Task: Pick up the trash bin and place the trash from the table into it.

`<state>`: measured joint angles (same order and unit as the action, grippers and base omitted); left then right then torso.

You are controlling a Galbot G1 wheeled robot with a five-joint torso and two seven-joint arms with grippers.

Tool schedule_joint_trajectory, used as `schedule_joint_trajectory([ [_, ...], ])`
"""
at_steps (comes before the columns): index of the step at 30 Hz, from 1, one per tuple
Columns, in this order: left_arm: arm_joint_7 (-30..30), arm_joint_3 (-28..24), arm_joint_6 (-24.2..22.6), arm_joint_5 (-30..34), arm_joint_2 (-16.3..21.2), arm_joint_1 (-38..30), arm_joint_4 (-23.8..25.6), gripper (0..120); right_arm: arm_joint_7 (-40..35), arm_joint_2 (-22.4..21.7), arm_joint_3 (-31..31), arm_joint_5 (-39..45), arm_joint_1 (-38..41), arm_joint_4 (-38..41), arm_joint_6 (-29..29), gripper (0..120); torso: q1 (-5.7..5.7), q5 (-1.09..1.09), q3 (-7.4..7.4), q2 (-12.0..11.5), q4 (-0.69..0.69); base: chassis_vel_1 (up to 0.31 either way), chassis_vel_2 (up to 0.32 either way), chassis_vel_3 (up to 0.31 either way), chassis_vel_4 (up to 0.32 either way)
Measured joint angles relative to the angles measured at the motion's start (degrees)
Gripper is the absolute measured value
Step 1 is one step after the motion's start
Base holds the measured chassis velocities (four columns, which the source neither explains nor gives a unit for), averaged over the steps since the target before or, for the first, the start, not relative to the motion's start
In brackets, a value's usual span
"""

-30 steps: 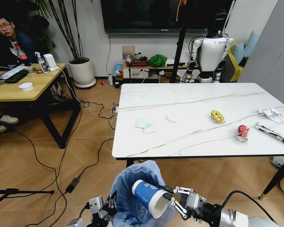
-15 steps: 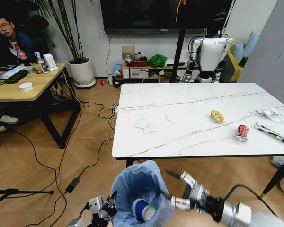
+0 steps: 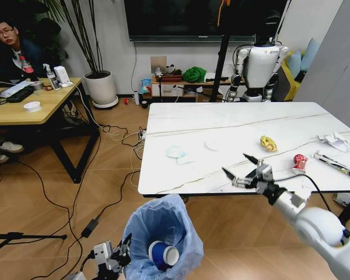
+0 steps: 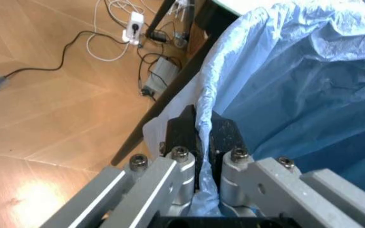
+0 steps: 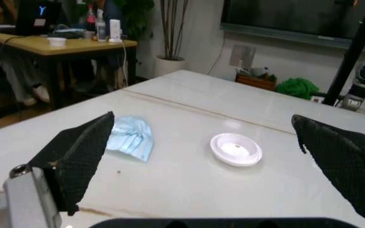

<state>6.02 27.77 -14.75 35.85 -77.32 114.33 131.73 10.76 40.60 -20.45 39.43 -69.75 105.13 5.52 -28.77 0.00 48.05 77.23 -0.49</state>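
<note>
Trash bin held off floor before table, rim pinched tight in left gripper; paper cup inside. Right gripper spread wide above table's near edge, empty. White lid, can, wrapper on tabletop.

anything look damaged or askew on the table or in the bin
The red can on the table is crushed and lying over. The paper cup lies tipped on its side inside the trash bin. Nothing looks spilled.
</note>
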Motion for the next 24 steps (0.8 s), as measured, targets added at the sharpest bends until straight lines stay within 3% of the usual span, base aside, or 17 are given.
schedule_joint_trajectory([
  [7,-0.32,0.91,0.03,0.26,-0.38,0.45,0.12,0,-0.16,2.21,11.65,2.79,13.97,-7.68,-2.87,100,0.00,0.01,0.00,0.00,0.07,0.000,0.000,0.000,0.000],
  [11,-0.36,1.03,0.05,0.28,-0.65,0.56,0.23,0,-0.08,4.26,17.20,3.36,20.12,-12.08,-4.64,100,-0.01,0.01,0.00,-0.01,0.04,0.000,0.000,0.000,0.000],
  [24,-0.87,1.35,0.33,0.00,-1.31,0.80,-0.40,0,2.17,9.17,26.27,2.28,32.98,-24.01,-6.98,100,0.00,-0.01,-0.01,0.00,0.03,0.000,0.000,0.000,0.000],
])
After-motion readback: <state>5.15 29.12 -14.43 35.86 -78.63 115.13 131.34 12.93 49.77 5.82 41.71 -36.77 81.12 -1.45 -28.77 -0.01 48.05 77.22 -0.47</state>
